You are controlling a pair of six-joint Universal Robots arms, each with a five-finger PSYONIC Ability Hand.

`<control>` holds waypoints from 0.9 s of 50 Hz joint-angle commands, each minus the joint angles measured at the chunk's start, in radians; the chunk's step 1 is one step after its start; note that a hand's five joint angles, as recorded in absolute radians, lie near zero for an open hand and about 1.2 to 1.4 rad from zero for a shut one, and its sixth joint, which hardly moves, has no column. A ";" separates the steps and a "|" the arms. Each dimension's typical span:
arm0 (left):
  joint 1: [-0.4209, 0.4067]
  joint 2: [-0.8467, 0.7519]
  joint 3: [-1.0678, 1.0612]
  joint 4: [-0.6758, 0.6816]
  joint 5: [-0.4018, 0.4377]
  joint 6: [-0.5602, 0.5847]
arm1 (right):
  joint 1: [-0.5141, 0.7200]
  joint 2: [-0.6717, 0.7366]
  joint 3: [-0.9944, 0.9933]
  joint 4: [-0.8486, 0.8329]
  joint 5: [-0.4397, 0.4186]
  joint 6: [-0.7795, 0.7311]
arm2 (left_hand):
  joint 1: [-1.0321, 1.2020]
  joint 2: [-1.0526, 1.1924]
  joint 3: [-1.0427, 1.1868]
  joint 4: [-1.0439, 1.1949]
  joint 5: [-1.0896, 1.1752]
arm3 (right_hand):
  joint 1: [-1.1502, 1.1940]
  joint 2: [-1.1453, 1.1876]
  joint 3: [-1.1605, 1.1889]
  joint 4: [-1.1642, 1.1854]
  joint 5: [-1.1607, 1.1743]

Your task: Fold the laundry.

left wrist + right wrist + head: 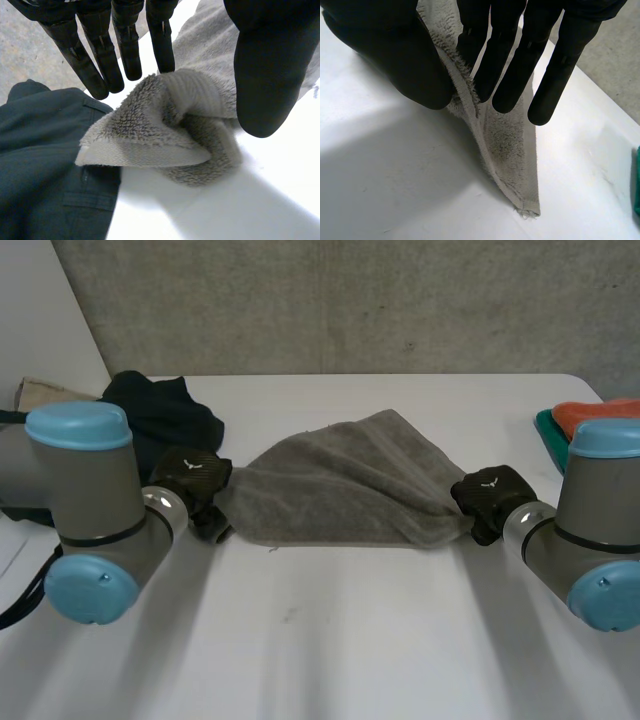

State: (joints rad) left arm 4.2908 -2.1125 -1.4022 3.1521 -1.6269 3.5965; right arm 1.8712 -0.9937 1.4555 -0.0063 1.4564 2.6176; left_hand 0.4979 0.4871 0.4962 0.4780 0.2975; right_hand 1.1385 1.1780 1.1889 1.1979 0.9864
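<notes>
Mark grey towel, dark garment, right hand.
grey towel [340, 480]: head view, middle of the cloth.
dark garment [165, 412]: head view, middle of the heap.
right hand [395, 55]: right wrist view, on the thumb.

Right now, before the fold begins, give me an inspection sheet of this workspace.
Surface: white table, smooth, no spills seen.
Job's things: grey terry towel, rumpled, stretched across the middle, not yet folded.
Clutter: dark bluish garment bunched beside the left robot hand; beige cloth behind it; orange cloth on a teal item at the table's far right.
Robot hands: the left robot hand pinches one towel corner between straight fingers and thumb; the right robot hand pinches the opposite edge, with a corner hanging below it.
Cables: nothing seen among the laundry.
Surroundings: grey concrete wall behind the table.
</notes>
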 commanded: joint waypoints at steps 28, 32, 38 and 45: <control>0.009 0.384 0.302 -0.424 0.128 -0.219 | -0.103 -0.379 -0.197 0.247 0.053 -0.166 | 0.898 0.909 0.900 0.918 0.924 | 0.258 0.218 0.207 0.198 0.235; 0.050 0.353 0.440 -0.657 0.185 -0.217 | -0.103 -0.404 -0.337 0.434 0.021 -0.208 | 0.898 0.909 0.900 0.918 0.924 | 0.258 0.218 0.207 0.198 0.235; 0.067 0.188 0.545 -0.828 0.210 -0.203 | -0.086 -0.326 -0.435 0.612 0.009 -0.292 | 0.898 0.909 0.900 0.918 0.924 | 0.258 0.218 0.207 0.198 0.235; 0.032 -0.064 0.609 -0.811 0.168 -0.165 | -0.041 -0.163 -0.442 0.605 0.025 -0.317 | 0.898 0.909 0.900 0.918 0.924 | 0.258 0.218 0.207 0.198 0.235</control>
State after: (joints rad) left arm 4.3548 -1.9460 -0.8494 2.3234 -1.4190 3.3962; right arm 1.7905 -1.3067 1.0182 0.6028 1.4641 2.3227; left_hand 1.1287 1.1961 1.1857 1.1949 0.9787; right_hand 1.1379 1.1780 1.1889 1.1981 0.9865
